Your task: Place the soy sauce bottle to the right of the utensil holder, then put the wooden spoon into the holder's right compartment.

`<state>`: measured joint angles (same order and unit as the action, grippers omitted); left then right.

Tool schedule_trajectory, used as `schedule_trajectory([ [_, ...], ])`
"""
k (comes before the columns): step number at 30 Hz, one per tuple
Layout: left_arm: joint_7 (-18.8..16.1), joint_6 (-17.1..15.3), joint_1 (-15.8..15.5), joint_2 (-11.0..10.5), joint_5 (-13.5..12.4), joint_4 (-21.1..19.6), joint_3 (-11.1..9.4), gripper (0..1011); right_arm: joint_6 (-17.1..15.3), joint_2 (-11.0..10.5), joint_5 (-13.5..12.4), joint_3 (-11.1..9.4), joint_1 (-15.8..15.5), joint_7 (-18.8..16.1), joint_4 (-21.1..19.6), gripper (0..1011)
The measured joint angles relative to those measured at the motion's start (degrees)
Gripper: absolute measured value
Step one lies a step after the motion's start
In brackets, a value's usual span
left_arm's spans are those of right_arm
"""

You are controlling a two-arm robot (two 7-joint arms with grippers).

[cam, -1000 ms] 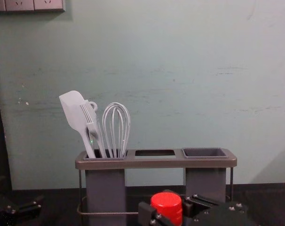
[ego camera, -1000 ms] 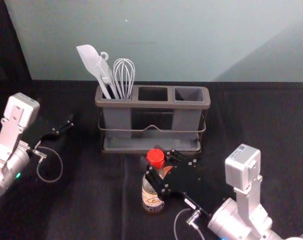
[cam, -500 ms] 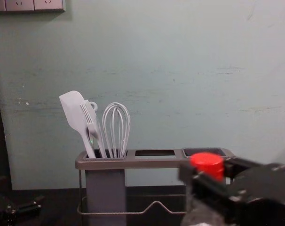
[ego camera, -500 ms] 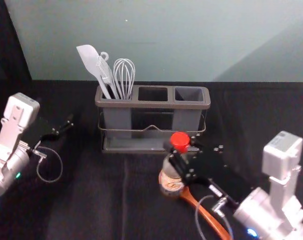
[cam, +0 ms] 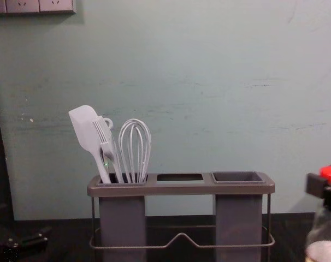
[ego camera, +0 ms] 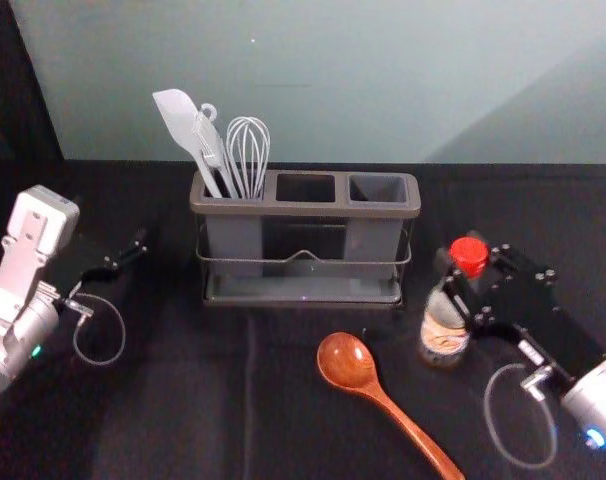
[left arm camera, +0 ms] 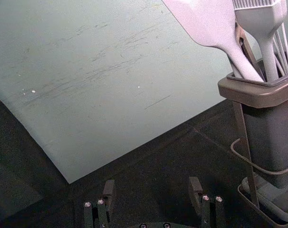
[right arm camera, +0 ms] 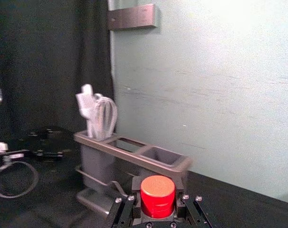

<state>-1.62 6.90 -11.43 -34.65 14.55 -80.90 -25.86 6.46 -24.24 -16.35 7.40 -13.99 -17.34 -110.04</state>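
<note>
- One soy sauce bottle (ego camera: 444, 333) we grasp between the fingers of our right gripper (ego camera: 471, 264), right of the utensil holder (ego camera: 305, 210);
- our left gripper (ego camera: 129, 254) idles at the left, fingers parted;
- we see the wooden spoon (ego camera: 349, 362) on the bench (ego camera: 183, 400), before the holder.
</note>
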Motion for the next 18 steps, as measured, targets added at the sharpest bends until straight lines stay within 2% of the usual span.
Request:
schedule_trajectory([
  [5,0.0,0.0,0.0,0.0,0.0,0.0,0.0,1000,-1.1,-0.3,-1.3,-2.1,2.1,-0.5,2.3,381],
  [8,0.0,0.0,0.0,0.0,0.0,0.0,0.0,1000,-1.7,-0.3,-2.1,-2.3,3.6,-1.1,3.7,381],
  [12,0.0,0.0,0.0,0.0,0.0,0.0,0.0,1000,-2.8,-0.1,-3.7,-1.7,7.6,-2.5,7.3,381],
  [15,0.0,0.0,0.0,0.0,0.0,0.0,0.0,1000,-3.1,0.1,-4.0,-1.0,9.7,-2.9,9.2,381],
  [18,0.0,0.0,0.0,0.0,0.0,0.0,0.0,1000,-3.8,0.5,-4.0,0.3,13.3,-3.1,12.2,381],
])
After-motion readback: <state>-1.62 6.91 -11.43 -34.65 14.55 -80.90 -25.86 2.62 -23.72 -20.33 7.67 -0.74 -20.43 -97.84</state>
